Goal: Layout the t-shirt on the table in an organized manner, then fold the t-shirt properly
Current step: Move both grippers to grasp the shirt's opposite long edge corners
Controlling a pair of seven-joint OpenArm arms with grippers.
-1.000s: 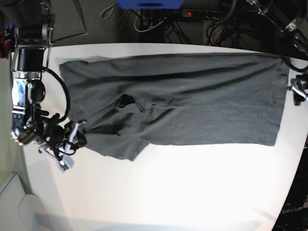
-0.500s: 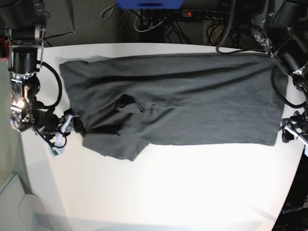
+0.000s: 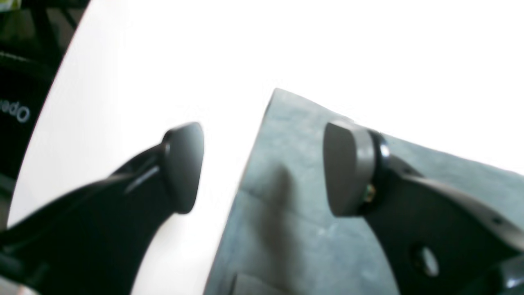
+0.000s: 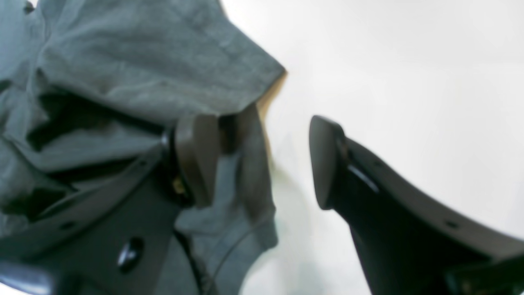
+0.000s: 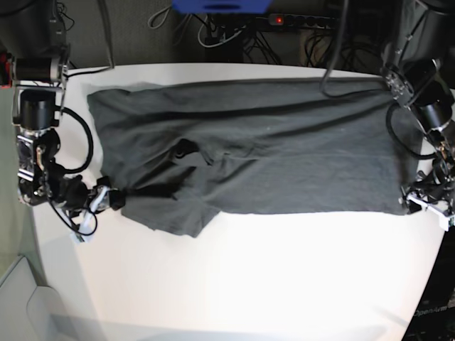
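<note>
Black and smooth, my left gripper has two curved arms with flat grey pads at the tips. The pads stand wide apart and hold nothing. One pad sits above the t-shirt and the other above the bare white table, so the shirt's straight edge runs between them. Here the cloth looks soft and flat, with a sharp corner and a stitched hem line.

My right gripper is the same shape. Its pads are wide apart too, and nothing is pinched between them. One pad is right up against the rumpled cloth; I cannot tell if it touches. The other pad is over the white top. The t-shirt is bunchy here, with dark folds and a sleeve corner sticking out.

From above, my right gripper is low at the left side of the picture, its arm reaching down from the top corner, with cables looping beside it. My left gripper is at the right side, by the shirt's lower corner, under a bent arm.

Only the top view shows the whole t-shirt. It lies spread long across the far half of the table, mostly flat, with a crumpled patch and a folded sleeve near my right gripper. The wrist views show the pads and the weave close up, which the top view is too far off to show.
</note>
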